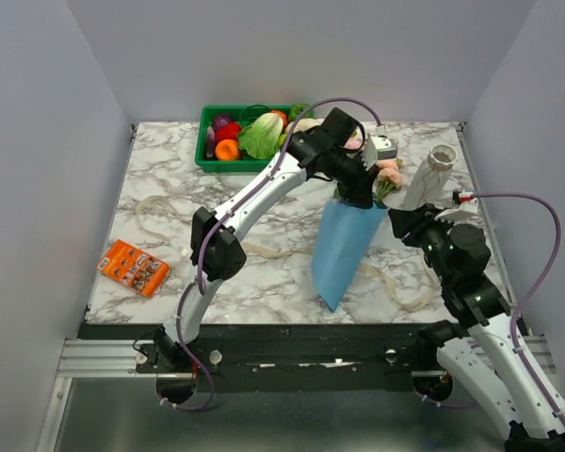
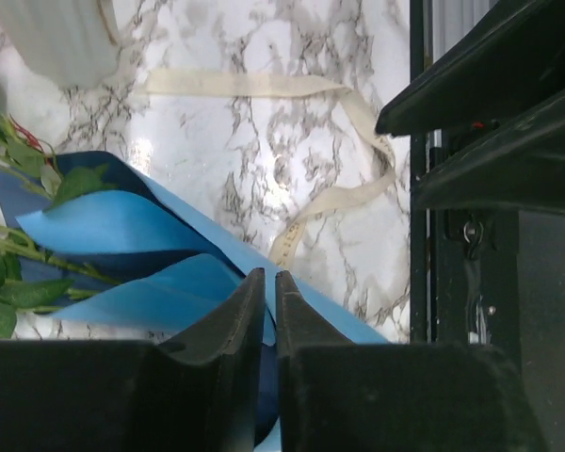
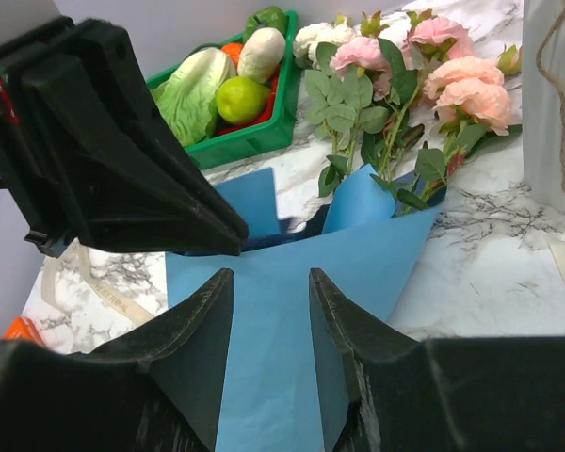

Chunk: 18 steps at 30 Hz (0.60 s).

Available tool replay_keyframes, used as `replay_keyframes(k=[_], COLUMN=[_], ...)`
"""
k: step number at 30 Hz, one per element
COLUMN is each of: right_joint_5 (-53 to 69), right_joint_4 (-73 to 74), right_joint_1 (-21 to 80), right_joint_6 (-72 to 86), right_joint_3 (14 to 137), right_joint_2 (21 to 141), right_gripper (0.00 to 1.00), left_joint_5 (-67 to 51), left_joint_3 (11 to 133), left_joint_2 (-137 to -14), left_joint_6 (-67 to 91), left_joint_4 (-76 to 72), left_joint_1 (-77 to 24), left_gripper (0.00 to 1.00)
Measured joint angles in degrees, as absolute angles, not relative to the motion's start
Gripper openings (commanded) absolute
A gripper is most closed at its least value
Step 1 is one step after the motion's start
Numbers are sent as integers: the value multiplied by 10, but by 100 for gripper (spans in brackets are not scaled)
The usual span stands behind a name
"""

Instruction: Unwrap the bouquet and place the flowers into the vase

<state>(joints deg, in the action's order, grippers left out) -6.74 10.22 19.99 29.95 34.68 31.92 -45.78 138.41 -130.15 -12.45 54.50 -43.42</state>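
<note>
left gripper (image 2: 269, 279) pinched tight on the blue paper cone (image 2: 122, 226) bottom centre, right gripper (image 3: 271, 279) fingers half apart just over it, roses (image 3: 457, 80) upper right by the vase (image 3: 556, 104)

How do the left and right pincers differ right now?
Left pincer is pinched nearly shut on an edge of the blue paper. The right pincer stands open, with paper showing between its fingers but nothing clamped. Left comes at the paper's top from the crate side, right from the vase side. Shared: both sit at the paper's open end, by the flowers.
</note>
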Motion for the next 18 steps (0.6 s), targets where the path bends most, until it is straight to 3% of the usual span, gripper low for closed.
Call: replay_keyframes(k=[3, 18], right_joint_5=[-68, -90], right_joint_4=[102, 108], right_joint_1=[200, 200], right_joint_6=[302, 303], right_joint_3=[344, 343], right_joint_2=[309, 289], right_gripper=[60, 78], left_joint_5=[-437, -310], left_joint_3=[1386, 1298], left_joint_2=[-1289, -1244], left_joint_6=[-97, -60], left_joint_4=[531, 481], left_joint_1=[-445, -369], left_gripper=[97, 99])
